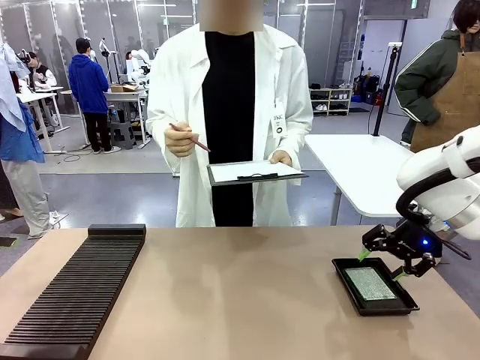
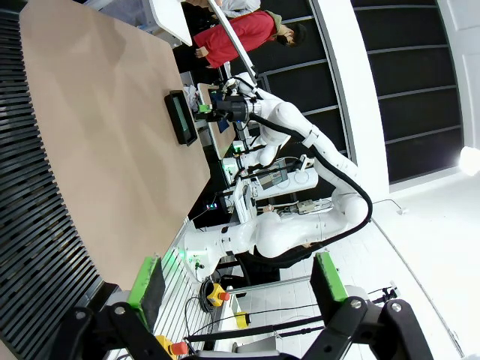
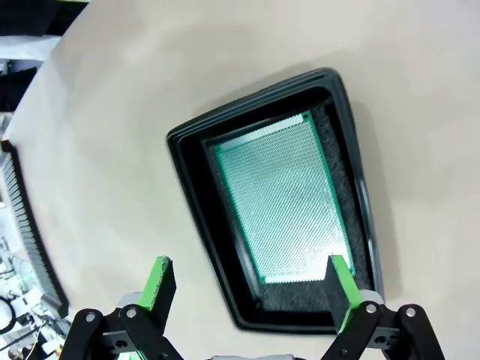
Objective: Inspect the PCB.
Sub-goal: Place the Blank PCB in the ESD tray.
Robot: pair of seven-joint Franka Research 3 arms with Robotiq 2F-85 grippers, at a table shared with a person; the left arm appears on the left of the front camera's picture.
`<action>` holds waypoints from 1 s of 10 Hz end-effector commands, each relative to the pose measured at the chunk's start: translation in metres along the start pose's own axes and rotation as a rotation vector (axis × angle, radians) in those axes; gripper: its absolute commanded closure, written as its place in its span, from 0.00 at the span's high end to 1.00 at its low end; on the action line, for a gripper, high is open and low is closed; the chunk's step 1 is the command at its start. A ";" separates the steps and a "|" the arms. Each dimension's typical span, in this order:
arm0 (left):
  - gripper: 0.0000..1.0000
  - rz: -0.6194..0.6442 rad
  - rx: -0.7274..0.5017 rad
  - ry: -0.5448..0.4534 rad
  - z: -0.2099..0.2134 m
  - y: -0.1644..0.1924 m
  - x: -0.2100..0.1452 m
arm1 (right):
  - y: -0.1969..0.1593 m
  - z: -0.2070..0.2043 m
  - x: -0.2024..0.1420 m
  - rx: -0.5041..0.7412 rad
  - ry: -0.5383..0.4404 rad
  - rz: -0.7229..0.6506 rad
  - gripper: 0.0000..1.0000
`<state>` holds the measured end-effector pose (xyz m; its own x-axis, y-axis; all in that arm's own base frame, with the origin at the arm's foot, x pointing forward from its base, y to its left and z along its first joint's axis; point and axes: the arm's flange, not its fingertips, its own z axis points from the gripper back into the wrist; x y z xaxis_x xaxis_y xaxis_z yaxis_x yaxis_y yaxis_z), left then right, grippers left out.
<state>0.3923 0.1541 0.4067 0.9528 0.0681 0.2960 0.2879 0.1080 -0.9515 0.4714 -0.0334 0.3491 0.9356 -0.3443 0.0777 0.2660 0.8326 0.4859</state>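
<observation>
Your right gripper (image 3: 251,281) hovers above the tray's (image 3: 195,187) 6 o'clock edge, fingers spread wide, empty; the PCB (image 3: 285,202) lies flat inside; left gripper (image 2: 236,281) likewise wide, empty.

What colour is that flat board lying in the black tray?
The PCB is green with a pale, finely dotted face, clearest in the right wrist view.

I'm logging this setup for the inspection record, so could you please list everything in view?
Circuit board: one, green, lying flat inside the tray.
Tray: one, black, on the table's right side.
Slotted rack: one, black, on the table's left side.
Table: one, tan.
Clipboard: one, dark with white paper, in the person's hand.
Pencil: one, in the person's other hand.
Person: one, white coat, beyond the table; others in the background.
Right end effector: open, above the tray.
Left end effector: open, past the table's edge.
</observation>
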 end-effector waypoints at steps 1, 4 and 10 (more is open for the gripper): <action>1.00 0.015 -0.002 0.019 0.004 -0.004 0.002 | 0.001 0.049 -0.019 0.132 0.075 0.015 1.00; 1.00 0.015 -0.002 0.019 0.004 -0.004 0.002 | -0.036 0.097 -0.042 0.357 0.186 0.033 1.00; 1.00 0.015 -0.002 0.019 0.004 -0.004 0.002 | -0.142 0.126 -0.104 0.831 0.218 0.133 1.00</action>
<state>0.3923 0.1543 0.4066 0.9528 0.0685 0.2958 0.2876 0.1077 -0.9517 0.3052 -0.1646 0.3900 0.9925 -0.1164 0.0384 -0.0026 0.2936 0.9559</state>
